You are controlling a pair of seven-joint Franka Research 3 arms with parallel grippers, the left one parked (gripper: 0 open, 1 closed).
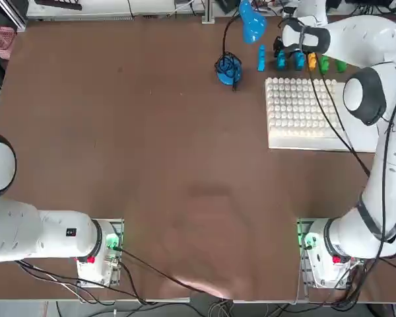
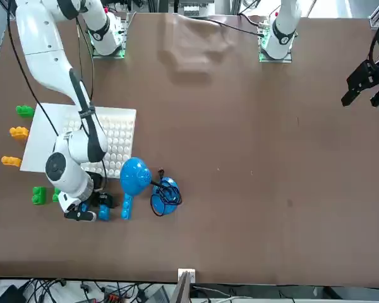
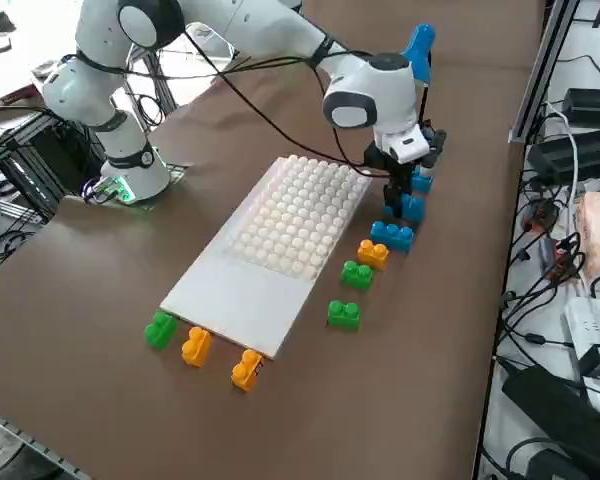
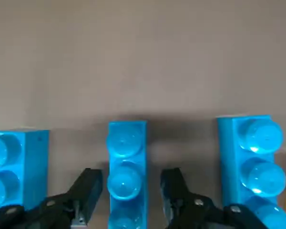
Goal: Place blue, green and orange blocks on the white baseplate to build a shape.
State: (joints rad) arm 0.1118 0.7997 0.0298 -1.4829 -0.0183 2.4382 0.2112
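Observation:
Three blue blocks lie side by side on the brown table. My right gripper [image 4: 131, 183] is down over the middle blue block [image 4: 127, 167], one finger on each side with a narrow gap left at both. Its neighbours [image 4: 251, 157] [image 4: 12, 162] lie free. In the right side view the gripper [image 3: 396, 203] stands at the far end of a row of blue [image 3: 392, 235], orange [image 3: 372, 253] and green blocks [image 3: 356, 274] along the white baseplate [image 3: 290, 220]. No block sits on the plate's studs.
A blue gooseneck lamp [image 1: 252, 25] with a round base [image 1: 228, 68] and black cable stands close beside the blue blocks. One green [image 3: 160, 328] and two orange blocks [image 3: 196, 347] lie by the baseplate's smooth end. Another green block [image 3: 343, 314] ends the row.

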